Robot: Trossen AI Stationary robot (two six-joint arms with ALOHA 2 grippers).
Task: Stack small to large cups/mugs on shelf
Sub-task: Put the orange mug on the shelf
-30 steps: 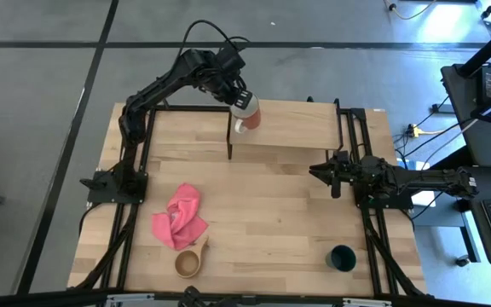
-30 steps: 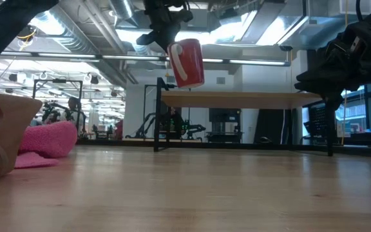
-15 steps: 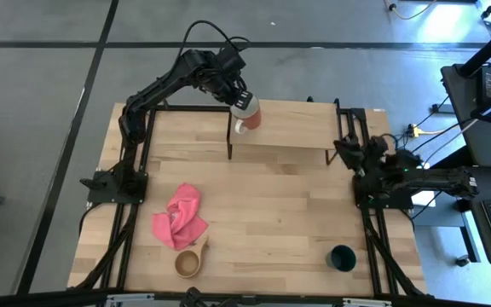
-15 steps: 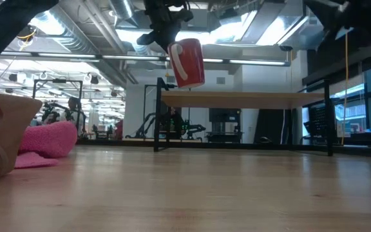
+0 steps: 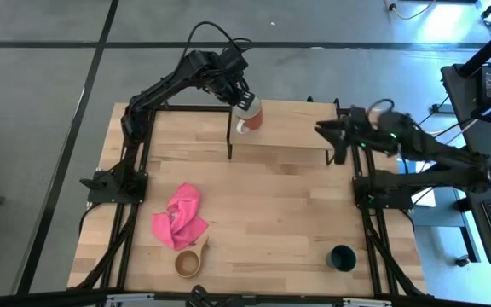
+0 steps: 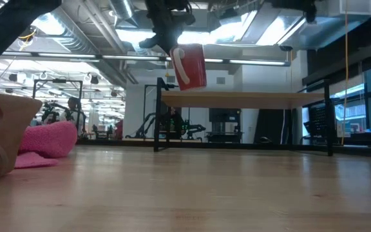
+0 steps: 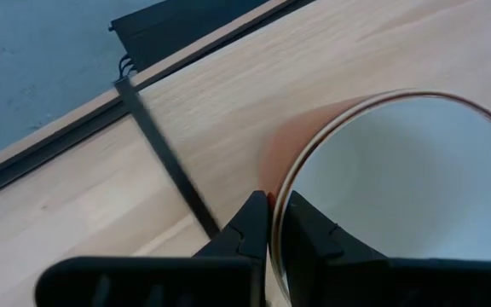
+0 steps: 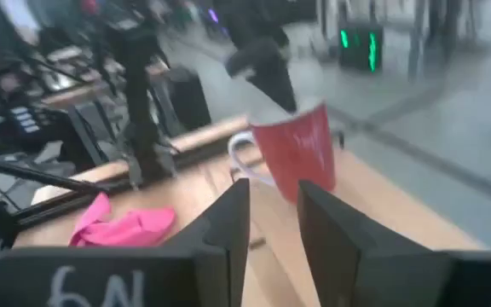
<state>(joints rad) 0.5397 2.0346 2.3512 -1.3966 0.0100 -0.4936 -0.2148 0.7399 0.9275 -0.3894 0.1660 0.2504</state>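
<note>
The left claw (image 5: 240, 100) is pinched shut on the rim of the red mug (image 5: 248, 117), one finger inside the white bowl and one outside, as the left wrist view shows; this rim grip lets the mug hang with its mouth up and tilted a little, so it can be lowered base-first. In the high view the mug sits in the upper middle of the frame, over the left end of the shelf (image 5: 301, 126); in the low view it hangs at top centre, its base just above the board and seemingly not yet resting on it. The right claw (image 5: 331, 136), fingers partly open and holding nothing, is raised at the shelf's right end, pointed toward the mug, probably waiting its turn. The wooden cup (image 5: 191, 260) lies at the lower left of the counter (image 5: 271, 213) just below the pink cloth (image 5: 179, 217), and the green cup (image 5: 342, 257) stands at the lower right, both well apart from the shelf. No readable brand or label shows; pale marks on the mug are too blurred to read.
</note>
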